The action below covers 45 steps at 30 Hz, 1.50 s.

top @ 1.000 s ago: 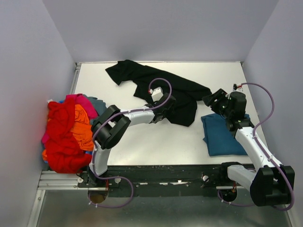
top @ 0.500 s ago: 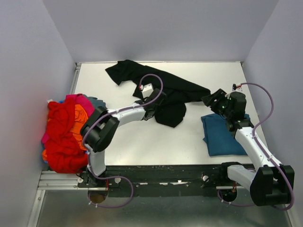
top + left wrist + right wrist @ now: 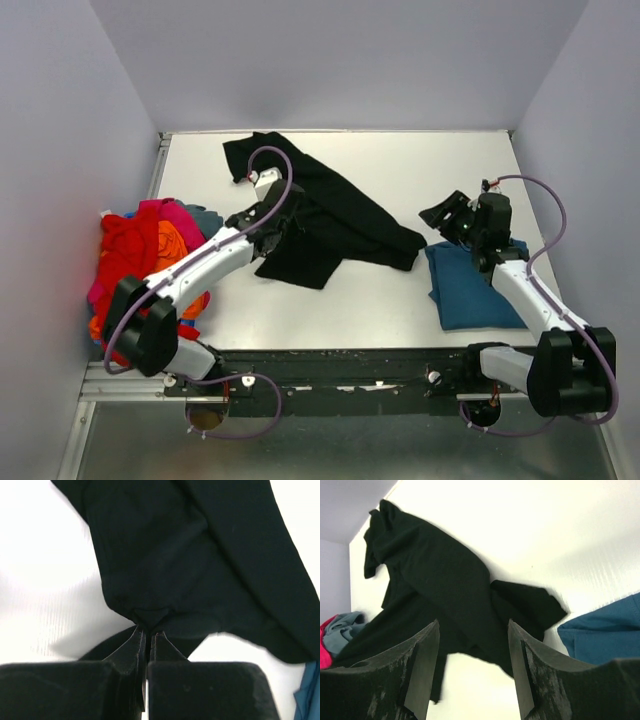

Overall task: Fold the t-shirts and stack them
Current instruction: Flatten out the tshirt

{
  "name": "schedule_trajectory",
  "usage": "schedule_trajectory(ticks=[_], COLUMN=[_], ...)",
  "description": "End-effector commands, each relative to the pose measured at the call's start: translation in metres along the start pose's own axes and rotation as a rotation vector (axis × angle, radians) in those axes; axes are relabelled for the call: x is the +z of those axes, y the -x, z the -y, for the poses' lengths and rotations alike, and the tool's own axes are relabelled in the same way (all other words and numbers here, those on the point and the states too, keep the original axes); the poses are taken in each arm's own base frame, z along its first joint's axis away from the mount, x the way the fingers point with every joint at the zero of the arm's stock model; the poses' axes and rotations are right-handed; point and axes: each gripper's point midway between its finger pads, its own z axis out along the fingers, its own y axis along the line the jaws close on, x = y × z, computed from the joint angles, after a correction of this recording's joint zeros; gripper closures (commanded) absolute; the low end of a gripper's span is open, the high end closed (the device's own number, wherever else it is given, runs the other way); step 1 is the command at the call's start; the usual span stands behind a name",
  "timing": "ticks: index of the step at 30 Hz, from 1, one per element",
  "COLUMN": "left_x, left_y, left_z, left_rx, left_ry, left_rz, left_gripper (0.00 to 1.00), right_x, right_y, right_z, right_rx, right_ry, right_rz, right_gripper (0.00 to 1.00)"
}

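Plainly, the left gripper (image 3: 148,632) was pressed together on a gathered pinch of the black t-shirt (image 3: 200,555). In its wrist view the cloth rose to a small peak just above the closed fingertips. From overhead, that pinch lay at the shirt's lower-left part, left of the frame's centre. The rest of the garment sprawled crumpled across the white table (image 3: 440,160), from the upper middle down toward the centre right.

The right gripper (image 3: 472,630) stood spread with nothing between its fingers. It hovered near the shirt's right-hand tip and just above the top edge of the teal-blue t-shirt (image 3: 470,290), which lay folded at the right of the frame. At the left edge of the overhead view sat a loose heap of shirts (image 3: 140,280) in red, orange, pink and grey-blue.

The step in hand appeared to be dragging the black shirt out so it could be laid flat, with one shirt apparently folded and the heap waiting. The next move probably called for the right gripper to take the far edge, so both could pull the cloth smooth before folding.
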Motion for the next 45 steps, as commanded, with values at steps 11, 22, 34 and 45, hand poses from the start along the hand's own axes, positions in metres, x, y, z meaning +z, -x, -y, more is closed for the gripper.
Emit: schedule_trajectory(ticks=[11,22,34,45], left_x=[0.113,0.047,0.086,0.11], left_y=[0.027,0.045,0.003,-0.004], left_z=[0.01,-0.068,-0.1,-0.11], left_rx=[0.076,0.069,0.1,0.114], left_ry=[0.101,0.234,0.246,0.261], left_rz=[-0.094,0.014,-0.139,-0.189], left_gripper=[0.62,0.31,0.42,0.37], right_x=[0.028,0.034,0.034,0.035], right_y=[-0.032,-0.039,-0.04,-0.042], right_z=[-0.016,-0.023,-0.023,-0.024], right_rx=[-0.134,-0.14,-0.139,-0.139], right_ry=[-0.027,-0.005,-0.001,0.006], right_rz=[-0.159,-0.18,-0.18,-0.188], right_gripper=[0.34,0.34,0.34,0.35])
